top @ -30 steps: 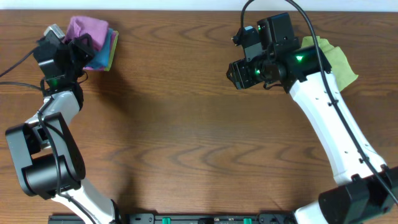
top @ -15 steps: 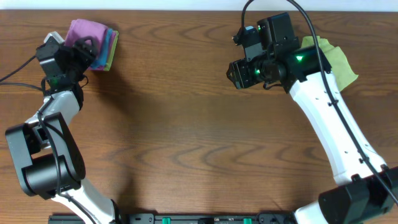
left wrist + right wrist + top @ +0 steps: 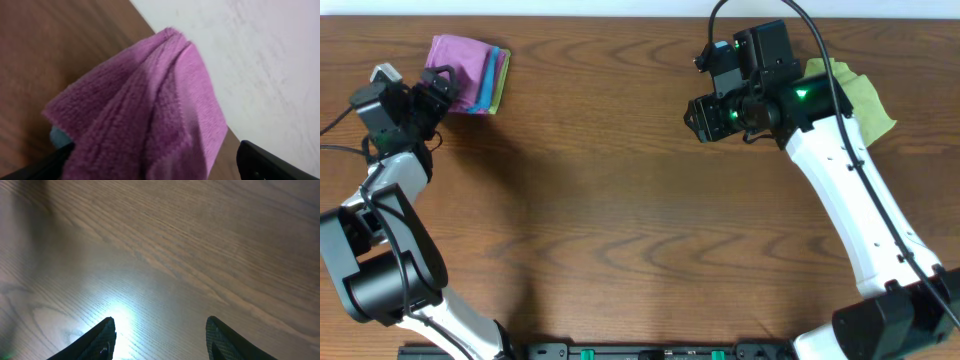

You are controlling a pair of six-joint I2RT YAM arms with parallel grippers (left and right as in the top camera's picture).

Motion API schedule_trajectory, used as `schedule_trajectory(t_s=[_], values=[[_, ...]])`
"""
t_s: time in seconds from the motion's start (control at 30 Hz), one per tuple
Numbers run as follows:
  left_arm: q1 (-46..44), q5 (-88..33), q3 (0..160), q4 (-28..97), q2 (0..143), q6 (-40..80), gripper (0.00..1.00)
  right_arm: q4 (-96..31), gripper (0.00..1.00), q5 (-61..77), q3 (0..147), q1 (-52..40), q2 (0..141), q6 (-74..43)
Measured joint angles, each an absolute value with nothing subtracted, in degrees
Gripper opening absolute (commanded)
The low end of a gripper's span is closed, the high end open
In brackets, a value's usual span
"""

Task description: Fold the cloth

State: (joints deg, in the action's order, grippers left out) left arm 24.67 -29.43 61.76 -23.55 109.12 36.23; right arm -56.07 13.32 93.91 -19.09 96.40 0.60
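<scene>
A folded purple cloth (image 3: 463, 58) lies at the table's far left on a small stack, with teal and green edges (image 3: 501, 70) showing on its right side. My left gripper (image 3: 433, 88) stands open at the stack's lower left edge, its fingers still over the purple cloth. In the left wrist view the purple cloth (image 3: 150, 110) fills the middle, and my dark fingertips (image 3: 267, 162) show only at the lower corners. My right gripper (image 3: 705, 112) hangs open over bare wood at the upper right. Nothing is between its fingers (image 3: 97, 340) in the right wrist view.
A yellow-green cloth (image 3: 860, 95) lies crumpled at the far right, partly behind my right arm. A white wall (image 3: 260, 55) rises right behind the table's back edge. Bare brown wood (image 3: 620, 200) spans the middle.
My left gripper has opened, let go of the purple cloth and pulled back to the left. The cloth now rests on the stack. The right arm has not moved.
</scene>
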Motion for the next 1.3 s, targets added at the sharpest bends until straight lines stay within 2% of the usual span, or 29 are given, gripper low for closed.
schedule_trajectory(t_s=[0.4,0.7,0.93,1.03,1.13,1.3], values=[[25.0,-28.7,61.8,-8.3,101.2,31.0,0.95,-55.9,0.58,13.3,93.9,-19.1,96.4,0.6],[27.3,-26.7,62.2,11.6,93.1,23.5,0.95,-55.9,0.59,13.3,93.9,-19.1,96.4,0.6],[26.9,-25.5,62.2,23.1,79.3,13.7,0.96,-63.1,0.56,12.1,95.6,-19.1,96.4,0.6],[25.0,-25.2,62.2,27.4,72.4,10.2,0.96,-67.1,0.64,9.1,97.1,-19.1,95.2,0.7],[21.4,-24.8,62.2,31.5,64.1,7.6,0.95,-72.0,0.68,5.4,97.4,-19.1,90.5,1.0],[15.7,-20.4,62.2,43.5,50.9,5.4,0.95,-78.4,0.68,0.2,96.6,-19.1,76.8,1.5]])
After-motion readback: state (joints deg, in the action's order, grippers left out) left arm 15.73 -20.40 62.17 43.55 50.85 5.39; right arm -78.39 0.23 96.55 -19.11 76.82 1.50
